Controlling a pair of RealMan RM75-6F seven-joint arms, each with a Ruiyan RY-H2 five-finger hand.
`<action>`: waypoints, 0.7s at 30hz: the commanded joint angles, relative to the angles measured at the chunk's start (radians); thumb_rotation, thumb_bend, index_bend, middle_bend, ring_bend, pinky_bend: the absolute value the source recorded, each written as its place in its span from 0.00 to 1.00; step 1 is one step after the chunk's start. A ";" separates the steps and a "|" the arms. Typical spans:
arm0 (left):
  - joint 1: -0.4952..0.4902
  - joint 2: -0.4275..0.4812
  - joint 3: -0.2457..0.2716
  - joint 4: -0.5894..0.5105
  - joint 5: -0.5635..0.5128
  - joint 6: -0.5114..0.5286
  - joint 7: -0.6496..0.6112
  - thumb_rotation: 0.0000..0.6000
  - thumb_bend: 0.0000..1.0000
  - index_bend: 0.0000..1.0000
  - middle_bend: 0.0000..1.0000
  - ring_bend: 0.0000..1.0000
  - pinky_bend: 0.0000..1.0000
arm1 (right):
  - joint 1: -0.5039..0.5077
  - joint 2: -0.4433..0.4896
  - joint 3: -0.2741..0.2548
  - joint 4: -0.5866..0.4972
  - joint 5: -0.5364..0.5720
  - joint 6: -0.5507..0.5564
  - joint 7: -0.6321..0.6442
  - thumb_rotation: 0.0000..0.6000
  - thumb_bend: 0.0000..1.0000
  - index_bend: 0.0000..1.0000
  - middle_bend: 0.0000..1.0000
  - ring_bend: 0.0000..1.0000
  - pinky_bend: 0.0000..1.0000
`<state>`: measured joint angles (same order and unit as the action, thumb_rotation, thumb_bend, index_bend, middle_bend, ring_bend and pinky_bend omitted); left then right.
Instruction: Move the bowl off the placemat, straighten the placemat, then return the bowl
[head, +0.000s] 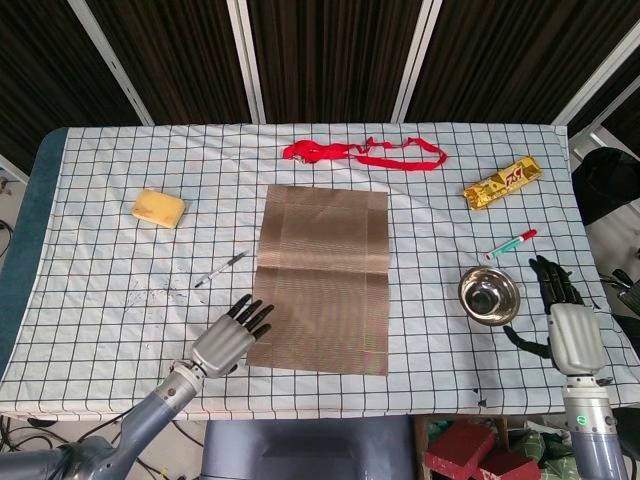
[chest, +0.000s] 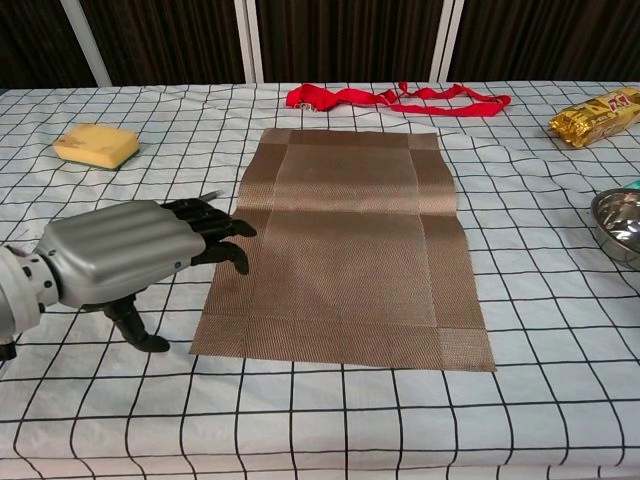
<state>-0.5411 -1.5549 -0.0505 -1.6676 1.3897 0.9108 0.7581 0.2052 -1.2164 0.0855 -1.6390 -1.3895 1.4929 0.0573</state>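
Observation:
The brown woven placemat (head: 322, 277) (chest: 345, 244) lies flat in the middle of the checked tablecloth, with a crease across its upper third. The steel bowl (head: 489, 295) (chest: 619, 222) sits on the cloth to the right of the mat, off it. My left hand (head: 233, 336) (chest: 130, 250) hovers at the mat's near-left corner, fingers apart and stretched over the mat's left edge, holding nothing. My right hand (head: 562, 318) hovers open just right of the bowl, fingers spread, not touching it.
A yellow sponge (head: 159, 207) lies at the left. A pen (head: 221, 268) lies between sponge and mat. A red ribbon (head: 363, 153) runs behind the mat. A gold snack pack (head: 502, 183) and a red-green marker (head: 511, 244) lie at the right.

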 joint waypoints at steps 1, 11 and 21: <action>-0.009 -0.020 0.005 0.021 -0.003 -0.003 -0.015 1.00 0.09 0.22 0.04 0.00 0.00 | -0.001 -0.001 0.002 0.000 -0.001 -0.004 -0.002 1.00 0.13 0.06 0.02 0.02 0.17; -0.025 -0.064 0.013 0.086 -0.004 0.013 -0.035 1.00 0.09 0.22 0.04 0.00 0.00 | -0.003 0.001 0.015 -0.005 0.005 -0.023 -0.003 1.00 0.14 0.06 0.02 0.02 0.17; -0.041 -0.103 0.026 0.134 -0.016 0.018 -0.058 1.00 0.12 0.24 0.07 0.00 0.01 | -0.007 0.002 0.028 -0.011 0.009 -0.038 -0.006 1.00 0.15 0.06 0.02 0.02 0.17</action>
<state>-0.5804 -1.6559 -0.0257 -1.5352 1.3738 0.9270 0.7027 0.1983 -1.2150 0.1132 -1.6498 -1.3804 1.4550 0.0513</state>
